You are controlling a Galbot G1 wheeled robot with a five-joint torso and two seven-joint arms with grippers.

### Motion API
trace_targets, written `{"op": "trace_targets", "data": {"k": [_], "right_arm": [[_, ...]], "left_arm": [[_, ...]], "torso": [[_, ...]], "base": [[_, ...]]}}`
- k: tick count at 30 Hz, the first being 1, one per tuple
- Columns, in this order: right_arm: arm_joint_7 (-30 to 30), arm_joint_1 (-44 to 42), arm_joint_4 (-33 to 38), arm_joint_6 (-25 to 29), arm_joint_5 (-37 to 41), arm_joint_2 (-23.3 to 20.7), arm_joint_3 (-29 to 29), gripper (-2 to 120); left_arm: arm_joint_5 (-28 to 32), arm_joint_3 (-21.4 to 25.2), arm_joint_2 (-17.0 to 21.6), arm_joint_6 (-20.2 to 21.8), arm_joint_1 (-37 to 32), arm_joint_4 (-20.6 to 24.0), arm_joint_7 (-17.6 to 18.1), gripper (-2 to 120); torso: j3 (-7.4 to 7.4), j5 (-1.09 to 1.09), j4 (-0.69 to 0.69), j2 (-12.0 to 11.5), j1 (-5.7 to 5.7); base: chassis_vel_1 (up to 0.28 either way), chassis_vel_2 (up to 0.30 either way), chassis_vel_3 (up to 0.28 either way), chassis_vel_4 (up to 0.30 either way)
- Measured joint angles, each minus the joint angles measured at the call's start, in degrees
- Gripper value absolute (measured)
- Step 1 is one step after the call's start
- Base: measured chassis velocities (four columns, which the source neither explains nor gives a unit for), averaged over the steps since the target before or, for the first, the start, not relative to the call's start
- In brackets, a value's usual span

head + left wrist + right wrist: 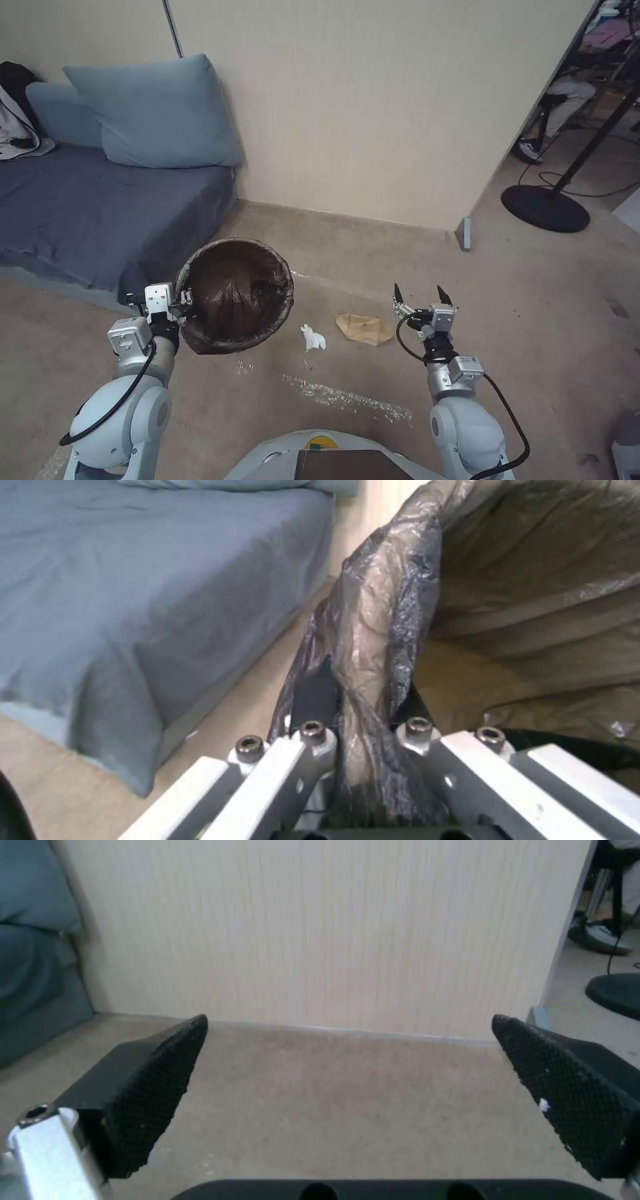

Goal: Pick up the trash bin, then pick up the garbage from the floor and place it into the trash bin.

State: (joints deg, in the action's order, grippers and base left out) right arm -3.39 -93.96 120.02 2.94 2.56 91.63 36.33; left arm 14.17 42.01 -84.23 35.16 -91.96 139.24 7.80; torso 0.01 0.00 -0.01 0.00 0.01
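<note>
Carpet [373, 280]: bin-clamping left gripper [363, 715].

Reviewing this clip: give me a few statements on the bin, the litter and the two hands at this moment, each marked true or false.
1. The left hand is shut on the rim of the trash bin. True.
2. The right hand holds the tan crumpled paper. False: it is open and empty, and the paper lies on the floor.
3. The white crumpled scrap lies on the floor between the bin and the tan paper. True.
4. The white scrap is already inside the bin. False: it lies on the floor beside the bin.
5. The bin stands on the bed. False: it is in front of the bed, gripped by the left hand.
</note>
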Motion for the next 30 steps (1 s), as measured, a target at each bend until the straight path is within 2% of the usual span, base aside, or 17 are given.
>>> {"op": "trace_targets", "data": {"k": [11, 22, 30], "right_arm": [[-0.5, 0.1, -1.0, -1.1, 0.0, -0.8, 0.2, 100], [-1.8, 4.0, -6.5, -9.4, 5.8, -9.0, -0.1, 100], [-2.8, 7.8, -11.6, -11.7, 7.9, -12.1, -1.3, 100]], "left_arm": [[0.2, 0.2, 0.3, 0.5, -0.3, 0.9, -0.2, 5], [0.4, 0.4, 0.7, 1.9, -1.8, 1.7, -0.1, 5], [0.6, 0.7, 0.5, 2.0, -3.2, 1.9, -0.1, 5]], "torso": [[-0.02, 0.0, 0.0, 0.0, -0.01], [-0.02, 0.01, 0.01, 0.0, -0.01], [-0.02, 0.01, 0.01, 0.0, -0.01]], "base": [[-0.007, 0.007, 0.003, -0.002], [0.0, 0.0, 0.0, 0.0], [0.0, 0.0, 0.0, 0.0]]}}
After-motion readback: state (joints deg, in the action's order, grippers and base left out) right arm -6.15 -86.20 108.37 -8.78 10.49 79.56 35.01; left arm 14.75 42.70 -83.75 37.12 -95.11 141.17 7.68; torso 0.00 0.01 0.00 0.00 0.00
